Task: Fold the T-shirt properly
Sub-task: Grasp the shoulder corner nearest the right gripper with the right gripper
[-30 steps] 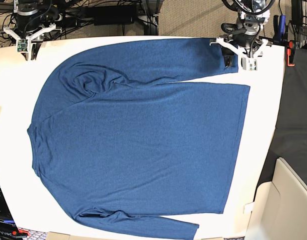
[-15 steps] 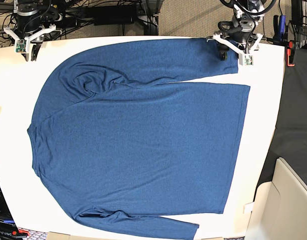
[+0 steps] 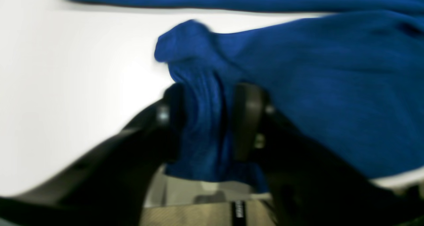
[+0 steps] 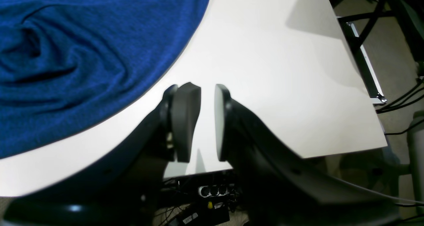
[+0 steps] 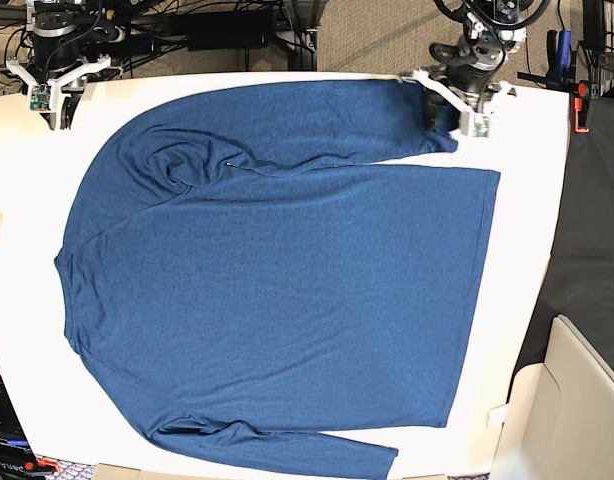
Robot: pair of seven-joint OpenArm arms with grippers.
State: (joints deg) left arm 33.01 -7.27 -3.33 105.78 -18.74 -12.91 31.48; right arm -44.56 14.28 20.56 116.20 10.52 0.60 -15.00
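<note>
Grippers, two: left gripper (image 3: 205,120) clamped on a bunched cuff of the one T-shirt (image 5: 287,280), right gripper (image 4: 198,120) slightly parted, gripping nothing, hovering over bare white table (image 4: 281,70) beside a sleeve. Shirt plain dark-blue heathered knit, long-sleeved, spread flat across the table, faint wrinkles near the shoulder.

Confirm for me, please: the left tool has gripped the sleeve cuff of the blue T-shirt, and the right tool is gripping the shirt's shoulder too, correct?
Not quite. The left tool does pinch the sleeve cuff of the T-shirt, but the right tool grips nothing: the right wrist view shows its fingers slightly apart over bare white table, beside the shirt's edge, not on it.
</note>
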